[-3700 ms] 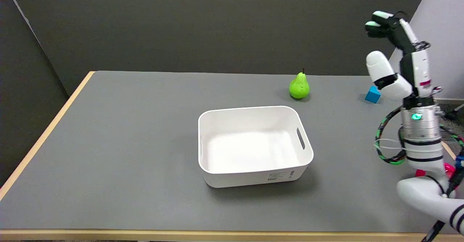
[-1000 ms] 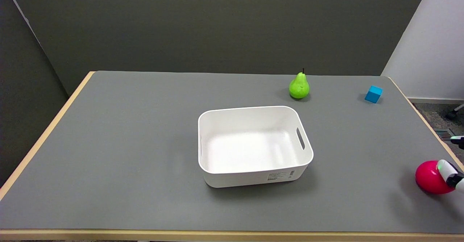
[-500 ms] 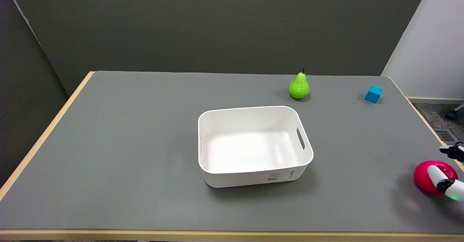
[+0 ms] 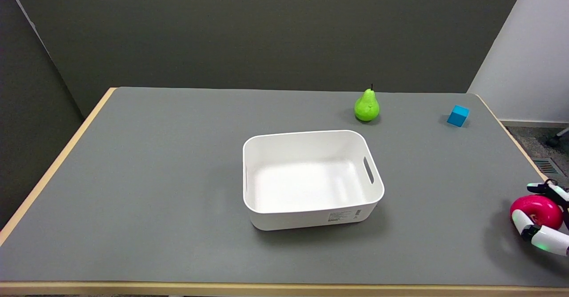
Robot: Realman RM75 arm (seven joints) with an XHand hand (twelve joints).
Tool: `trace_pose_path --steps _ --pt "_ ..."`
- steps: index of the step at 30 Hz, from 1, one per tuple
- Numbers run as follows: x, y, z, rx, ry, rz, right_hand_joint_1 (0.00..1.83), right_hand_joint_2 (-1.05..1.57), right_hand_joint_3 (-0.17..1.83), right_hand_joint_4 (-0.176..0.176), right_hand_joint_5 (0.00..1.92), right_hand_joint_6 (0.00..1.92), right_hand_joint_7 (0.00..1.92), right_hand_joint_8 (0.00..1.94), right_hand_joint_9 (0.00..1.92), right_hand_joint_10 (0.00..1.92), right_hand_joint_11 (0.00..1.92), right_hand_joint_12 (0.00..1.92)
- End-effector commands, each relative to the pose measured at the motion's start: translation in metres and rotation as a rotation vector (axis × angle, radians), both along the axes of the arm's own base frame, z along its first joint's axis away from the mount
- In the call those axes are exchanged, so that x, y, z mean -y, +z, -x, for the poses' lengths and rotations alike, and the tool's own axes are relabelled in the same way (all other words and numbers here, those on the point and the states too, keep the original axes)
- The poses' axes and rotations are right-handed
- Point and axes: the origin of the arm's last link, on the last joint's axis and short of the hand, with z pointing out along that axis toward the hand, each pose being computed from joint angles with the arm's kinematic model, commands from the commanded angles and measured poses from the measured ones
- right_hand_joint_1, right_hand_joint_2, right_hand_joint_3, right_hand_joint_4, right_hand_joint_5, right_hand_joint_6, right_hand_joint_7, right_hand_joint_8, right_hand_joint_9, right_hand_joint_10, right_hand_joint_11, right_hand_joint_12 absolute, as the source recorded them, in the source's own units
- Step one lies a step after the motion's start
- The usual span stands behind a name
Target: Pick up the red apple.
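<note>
Head view: right hand (image 4: 547, 219) mostly cut off at the lower right edge, fingers (image 4: 524, 228) curled around the red apple (image 4: 537, 210) from near and far sides, touching it; firm grip or not, cannot tell. Apple on the grey table (image 4: 178, 177) near its right edge. Well left of the hand, white bin (image 4: 311, 223); far beyond, green pear (image 4: 367, 105) and blue cube (image 4: 458, 115).

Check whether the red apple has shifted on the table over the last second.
Barely, if at all: the red apple sits at the same spot near the table right edge, while the right hand has closed round it.
</note>
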Motion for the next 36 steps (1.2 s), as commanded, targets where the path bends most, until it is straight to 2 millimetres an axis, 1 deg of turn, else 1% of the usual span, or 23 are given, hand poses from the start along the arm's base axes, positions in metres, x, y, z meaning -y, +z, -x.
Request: trace_pose_path --steps 1,3,4,5,7,8,9,10,11,12,14,16,19,21,23,25,27,28,30,31,33,34,36 --pt "0.009 -0.005 0.006 0.004 0.006 -0.023 0.28 0.62 0.94 0.055 0.35 0.66 0.46 0.55 0.33 0.88 0.14 1.25" --pt "0.011 -0.005 0.003 -0.011 0.024 -0.032 0.36 0.67 0.84 0.053 0.37 0.7 0.49 0.53 0.32 0.93 0.12 1.29" --pt "0.013 -0.005 0.001 -0.021 0.036 -0.041 0.41 0.69 0.85 0.043 0.42 0.82 0.56 0.66 0.37 0.98 0.14 1.3" --pt "0.015 -0.007 -0.001 -0.036 0.053 -0.052 0.5 0.73 0.91 0.024 0.51 1.04 0.71 0.92 0.49 1.07 0.18 1.3" --pt "0.018 -0.007 -0.003 -0.049 0.078 -0.056 0.59 0.76 0.85 0.032 0.54 1.14 0.76 1.04 0.54 1.16 0.21 1.34" --pt "0.019 -0.007 -0.005 -0.058 0.095 -0.058 0.64 0.8 0.79 0.045 0.55 1.21 0.78 1.1 0.57 1.2 0.23 1.38" --pt "0.02 -0.007 -0.006 -0.065 0.107 -0.058 0.78 0.95 0.6 0.092 0.63 1.38 0.86 1.24 0.67 1.29 0.33 1.49" --pt "0.022 -0.007 -0.009 -0.074 0.127 -0.059 0.89 1.07 0.44 0.127 0.69 1.53 0.93 1.38 0.76 1.37 0.42 1.59" --pt "0.023 -0.007 -0.01 -0.08 0.138 -0.06 0.91 1.03 0.53 0.091 0.7 1.54 0.9 1.67 0.85 1.5 0.51 1.65" --pt "0.025 -0.007 -0.012 -0.092 0.157 -0.061 0.93 0.98 0.61 0.063 0.72 1.55 0.87 1.88 0.92 1.63 0.57 1.71" --pt "0.029 -0.008 -0.015 -0.103 0.186 -0.064 0.97 0.87 0.79 0.039 0.78 1.55 0.77 1.94 0.95 1.92 0.53 1.92" --pt "0.033 -0.008 -0.02 -0.116 0.221 -0.067 0.97 0.79 0.98 0.055 0.81 1.63 0.71 1.94 0.88 1.92 0.47 1.92" --pt "0.042 -0.008 -0.03 -0.136 0.283 -0.068 0.95 0.77 1.08 0.062 0.8 1.72 0.73 1.94 0.85 1.92 0.5 1.92" --pt "0.049 -0.006 -0.042 -0.155 0.336 -0.073 0.93 0.77 1.15 0.053 0.78 1.8 0.73 1.94 0.87 1.92 0.58 1.92" --pt "0.057 -0.005 -0.056 -0.173 0.386 -0.077 0.93 0.75 1.21 0.033 0.79 1.84 0.73 1.94 0.92 1.92 0.64 1.92" --pt "0.07 -0.007 -0.071 -0.187 0.448 -0.102 0.92 0.76 1.22 0.03 0.78 1.87 0.74 1.94 0.97 1.92 0.7 1.92" --pt "0.089 -0.011 -0.092 -0.198 0.516 -0.145 0.92 0.76 1.23 0.028 0.78 1.88 0.75 1.94 0.99 1.92 0.72 1.92" --pt "0.095 -0.013 -0.097 -0.201 0.532 -0.162 0.91 0.76 1.23 0.026 0.78 1.88 0.75 1.94 0.99 1.92 0.72 1.92" --pt "0.119 -0.019 -0.118 -0.212 0.586 -0.219 0.91 0.76 1.23 0.024 0.78 1.89 0.75 1.94 0.99 1.92 0.73 1.92" --pt "0.127 -0.022 -0.123 -0.215 0.599 -0.241 0.91 0.76 1.23 0.023 0.78 1.89 0.75 1.94 0.99 1.92 0.73 1.92" --pt "0.155 -0.034 -0.141 -0.25 0.631 -0.316 0.91 0.77 1.23 0.02 0.78 1.9 0.75 1.94 0.99 1.92 0.72 1.92" --pt "0.162 -0.038 -0.145 -0.26 0.635 -0.337 0.91 0.77 1.23 0.019 0.77 1.9 0.75 1.94 0.99 1.92 0.72 1.92" --pt "0.188 -0.048 -0.158 -0.286 0.649 -0.393 0.91 0.77 1.23 0.018 0.77 1.9 0.75 1.94 0.99 1.92 0.72 1.92"
